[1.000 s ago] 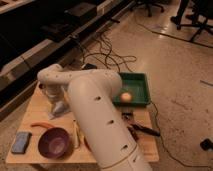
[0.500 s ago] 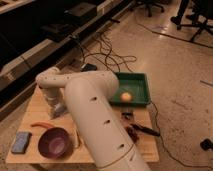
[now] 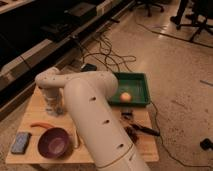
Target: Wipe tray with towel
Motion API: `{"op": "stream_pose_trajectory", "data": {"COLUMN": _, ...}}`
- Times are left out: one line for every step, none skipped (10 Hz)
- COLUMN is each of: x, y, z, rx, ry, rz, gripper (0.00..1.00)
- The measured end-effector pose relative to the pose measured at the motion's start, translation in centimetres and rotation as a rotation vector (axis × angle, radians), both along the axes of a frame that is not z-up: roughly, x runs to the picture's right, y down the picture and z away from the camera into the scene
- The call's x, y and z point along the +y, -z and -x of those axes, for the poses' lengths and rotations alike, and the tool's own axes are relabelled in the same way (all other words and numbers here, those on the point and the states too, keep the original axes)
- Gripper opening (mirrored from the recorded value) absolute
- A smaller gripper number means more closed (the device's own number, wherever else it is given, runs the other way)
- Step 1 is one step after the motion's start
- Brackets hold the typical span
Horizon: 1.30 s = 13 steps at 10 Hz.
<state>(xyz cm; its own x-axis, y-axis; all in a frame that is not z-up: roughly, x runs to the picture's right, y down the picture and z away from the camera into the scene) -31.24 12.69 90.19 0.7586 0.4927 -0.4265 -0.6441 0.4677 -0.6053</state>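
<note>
The gripper (image 3: 54, 109) points down over the left part of the wooden table (image 3: 27, 107), jaws together; any contents are hidden. The tray (image 3: 137, 82) lies flat at the far right corner, long axis across the view, holding an orange ball (image 3: 125, 96). The white arm (image 3: 95, 117) runs between them. A purple bowl (image 3: 54, 142), blue block (image 3: 21, 142) and orange object (image 3: 42, 125) lie near the gripper.

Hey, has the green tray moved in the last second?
No. The tray still sits at the table's far right corner, orange ball inside. The gripper, shut, is down over the table's left side.
</note>
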Motion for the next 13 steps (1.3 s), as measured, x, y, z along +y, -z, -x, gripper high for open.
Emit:
{"op": "stream_pose_trajectory", "data": {"x": 0.0, "y": 0.0, "z": 0.1, "rx": -0.002, "ry": -0.002, "rz": 0.001, "gripper": 0.00}}
{"op": "stream_pose_trajectory", "data": {"x": -0.8, "y": 0.2, "z": -0.7, "rx": -0.002, "ry": -0.033, "rz": 0.012, "gripper": 0.00}}
{"op": "stream_pose_trajectory", "data": {"x": -1.8, "y": 0.4, "z": -1.3, "rx": 0.003, "ry": -0.051, "rz": 0.012, "gripper": 0.00}}
{"op": "stream_pose_trajectory", "data": {"x": -3.8, "y": 0.8, "z": -2.6, "rx": 0.016, "ry": -0.075, "rz": 0.004, "gripper": 0.00}}
{"op": "stream_pose_trajectory", "data": {"x": -5.9, "y": 1.8, "z": -3.7, "rx": 0.029, "ry": -0.095, "rz": -0.006, "gripper": 0.00}}
{"op": "stream_pose_trajectory", "data": {"x": -8.0, "y": 2.7, "z": -4.5, "rx": 0.041, "ry": -0.109, "rz": -0.016, "gripper": 0.00}}
{"op": "stream_pose_trajectory", "data": {"x": -10.4, "y": 3.8, "z": -5.6, "rx": 0.059, "ry": -0.124, "rz": -0.030, "gripper": 0.00}}
{"op": "stream_pose_trajectory", "data": {"x": -12.6, "y": 4.4, "z": -7.1, "rx": 0.084, "ry": -0.138, "rz": -0.044, "gripper": 0.00}}
{"op": "stream_pose_trajectory", "data": {"x": -14.4, "y": 4.8, "z": -9.1, "rx": 0.116, "ry": -0.155, "rz": -0.057, "gripper": 0.00}}
{"op": "stream_pose_trajectory", "data": {"x": -15.6, "y": 5.1, "z": -11.5, "rx": 0.155, "ry": -0.172, "rz": -0.064, "gripper": 0.00}}
{"op": "stream_pose_trajectory", "data": {"x": -16.1, "y": 5.4, "z": -13.4, "rx": 0.183, "ry": -0.187, "rz": -0.067, "gripper": 0.00}}
{"op": "stream_pose_trajectory", "data": {"x": -16.2, "y": 6.0, "z": -16.3, "rx": 0.229, "ry": -0.211, "rz": -0.064, "gripper": 0.00}}
{"op": "stream_pose_trajectory", "data": {"x": -16.2, "y": 6.3, "z": -18.2, "rx": 0.257, "ry": -0.227, "rz": -0.062, "gripper": 0.00}}
